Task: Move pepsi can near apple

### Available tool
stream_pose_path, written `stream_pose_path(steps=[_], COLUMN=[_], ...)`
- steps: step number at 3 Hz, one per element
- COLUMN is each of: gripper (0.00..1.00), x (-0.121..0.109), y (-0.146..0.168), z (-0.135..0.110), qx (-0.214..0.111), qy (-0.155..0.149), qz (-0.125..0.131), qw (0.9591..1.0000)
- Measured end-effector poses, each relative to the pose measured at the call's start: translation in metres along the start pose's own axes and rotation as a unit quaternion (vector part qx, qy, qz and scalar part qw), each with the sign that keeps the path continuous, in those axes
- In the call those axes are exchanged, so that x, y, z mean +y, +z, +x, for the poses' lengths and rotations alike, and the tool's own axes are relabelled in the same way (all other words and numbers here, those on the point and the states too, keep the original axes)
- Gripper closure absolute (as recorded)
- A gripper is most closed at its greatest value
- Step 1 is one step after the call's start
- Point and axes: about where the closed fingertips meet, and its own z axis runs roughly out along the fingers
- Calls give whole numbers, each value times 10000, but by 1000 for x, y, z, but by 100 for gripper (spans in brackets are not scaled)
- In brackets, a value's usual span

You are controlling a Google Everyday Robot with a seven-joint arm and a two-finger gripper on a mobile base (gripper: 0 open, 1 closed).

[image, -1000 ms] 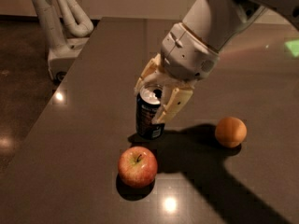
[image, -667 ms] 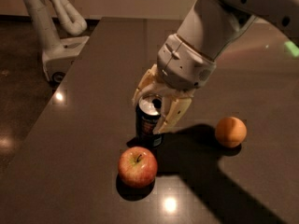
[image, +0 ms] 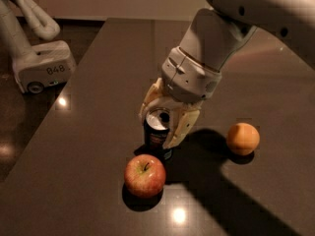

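1. The end effector (image: 157,128) is seen at the tabletop's (image: 98,132) middle, lowered from the upper right and pointing downward.
2. Its pale fingers (image: 180,124) are set on both sides of the can (image: 157,137), and they are opening to release it.
3. The can is upright; whether its base touches the tabletop cannot be told in the shadow.
4. The apple (image: 144,175) is found just near and slightly left of the can, apart from it.
5. An orange (image: 242,138) is placed to the right, well apart from the can.
6. A second robot's base (image: 43,69) is seen on the floor at the far left.
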Motion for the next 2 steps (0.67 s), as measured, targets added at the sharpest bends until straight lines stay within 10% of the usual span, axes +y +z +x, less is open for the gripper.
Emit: stream_pose_path(steps=[2], gripper=[0], x=[-4], y=[5], z=[2], qx=[71], qy=[-14], qz=[3], qw=[10000])
